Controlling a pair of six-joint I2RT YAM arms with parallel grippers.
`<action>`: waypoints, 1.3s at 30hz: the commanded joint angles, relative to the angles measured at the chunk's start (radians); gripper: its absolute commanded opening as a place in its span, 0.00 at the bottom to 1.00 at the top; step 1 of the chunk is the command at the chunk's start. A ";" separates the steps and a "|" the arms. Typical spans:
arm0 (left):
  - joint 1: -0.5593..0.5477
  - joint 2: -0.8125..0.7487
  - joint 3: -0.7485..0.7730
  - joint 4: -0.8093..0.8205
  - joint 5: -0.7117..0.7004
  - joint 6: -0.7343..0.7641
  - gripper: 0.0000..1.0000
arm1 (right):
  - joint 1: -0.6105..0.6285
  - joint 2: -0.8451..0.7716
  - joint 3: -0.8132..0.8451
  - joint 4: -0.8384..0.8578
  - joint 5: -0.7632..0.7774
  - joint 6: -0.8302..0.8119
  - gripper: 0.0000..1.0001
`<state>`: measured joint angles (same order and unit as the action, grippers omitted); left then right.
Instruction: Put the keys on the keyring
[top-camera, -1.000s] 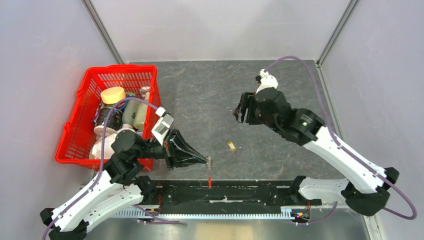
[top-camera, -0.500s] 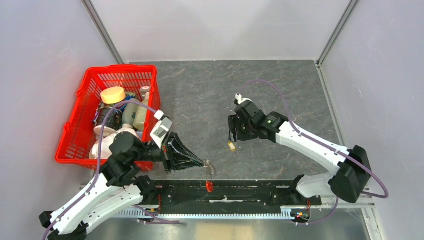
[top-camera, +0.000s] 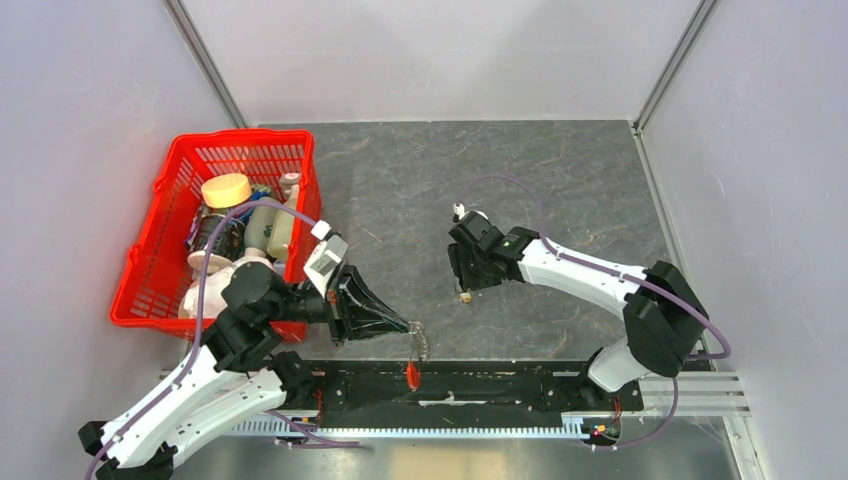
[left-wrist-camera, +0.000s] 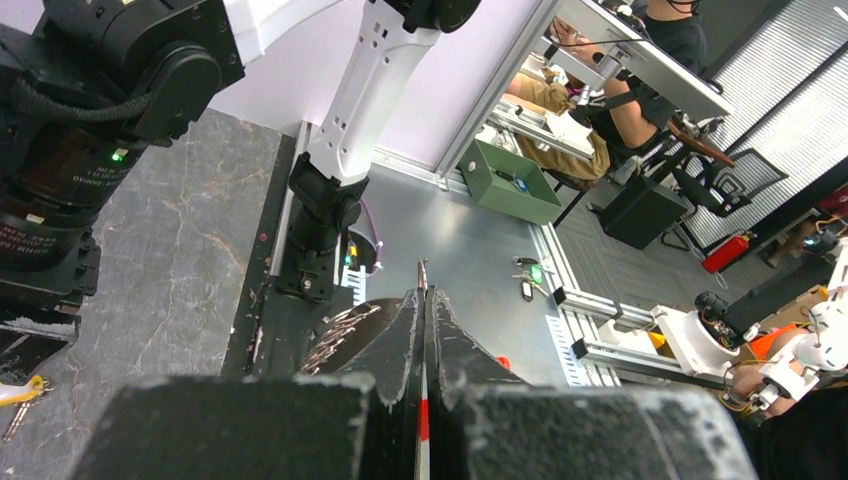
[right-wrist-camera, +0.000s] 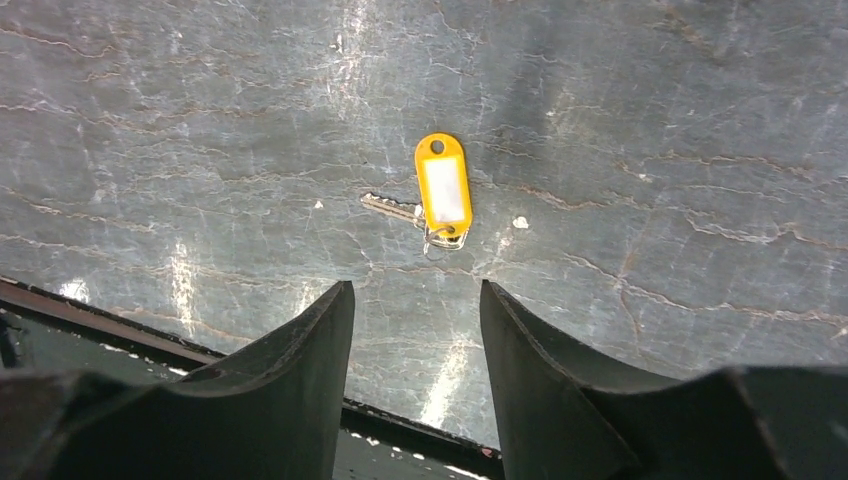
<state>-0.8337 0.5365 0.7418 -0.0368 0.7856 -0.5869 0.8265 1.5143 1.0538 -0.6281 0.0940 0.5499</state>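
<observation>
While our left gripper (top-camera: 403, 323) pinches the keyring (top-camera: 412, 370), dangling at the near edge of the table (top-camera: 400, 170), our right gripper (right-wrist-camera: 415, 300) hovers spread over the yellow-tagged key (right-wrist-camera: 441, 192) lying flat; we judge pickup next: lower, close squarely.

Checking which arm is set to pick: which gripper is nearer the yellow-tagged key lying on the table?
Right. The right gripper hangs open just above the yellow-tagged key. The left gripper is well off to its left, shut on the keyring.
</observation>
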 joint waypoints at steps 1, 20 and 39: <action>-0.005 0.002 0.013 0.006 -0.017 0.038 0.02 | 0.022 0.039 -0.006 0.053 0.031 0.011 0.55; -0.005 0.006 0.004 0.000 -0.011 0.056 0.02 | 0.059 0.097 0.066 -0.114 0.107 -0.110 0.41; -0.005 -0.009 0.011 -0.024 -0.009 0.070 0.02 | 0.073 0.183 0.068 0.012 0.045 0.004 0.44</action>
<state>-0.8337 0.5396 0.7414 -0.0746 0.7689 -0.5552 0.8932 1.6829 1.0817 -0.6548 0.1364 0.5194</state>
